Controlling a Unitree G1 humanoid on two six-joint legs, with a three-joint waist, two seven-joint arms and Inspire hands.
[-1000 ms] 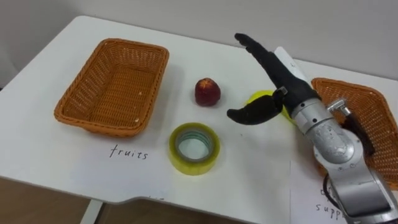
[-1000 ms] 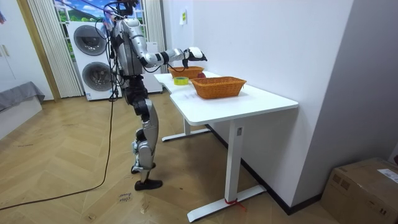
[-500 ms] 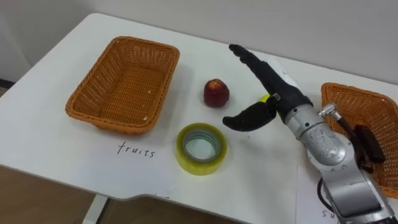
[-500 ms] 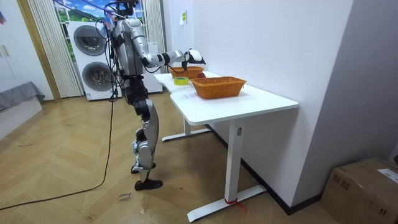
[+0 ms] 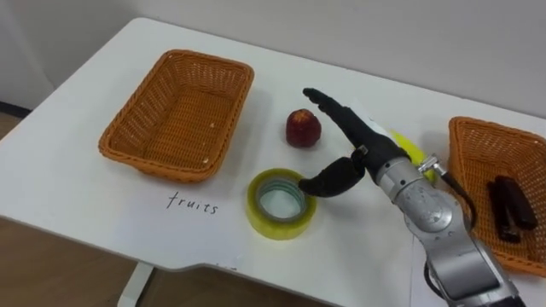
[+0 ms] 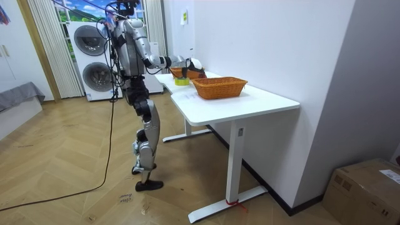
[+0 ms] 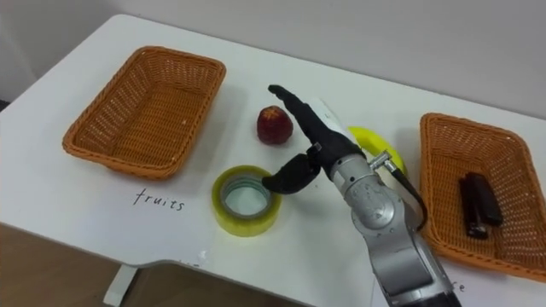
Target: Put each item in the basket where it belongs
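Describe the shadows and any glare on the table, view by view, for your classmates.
Left eye view: soft, even light; the left basket and the tape roll cast only faint shadows along their near edges on the table, with no hard glare. Right eye view: the same, and the apple sits on a small soft shadow. Room view: the table's white top looks bright and evenly lit.

Your two eye views look steeply down from the robot's head, close over the table (image 5: 77, 179), facing the wall past its far edge. They sit slightly apart sideways, so the right eye shows everything shifted left. Both take in the left basket (image 5: 175, 115), the tape (image 5: 281, 227) and the right basket (image 5: 478, 166). Your room view stands well off on the floor (image 6: 75, 181), looking past the table's end toward the standing robot. It shares the table and baskets with the eye views.
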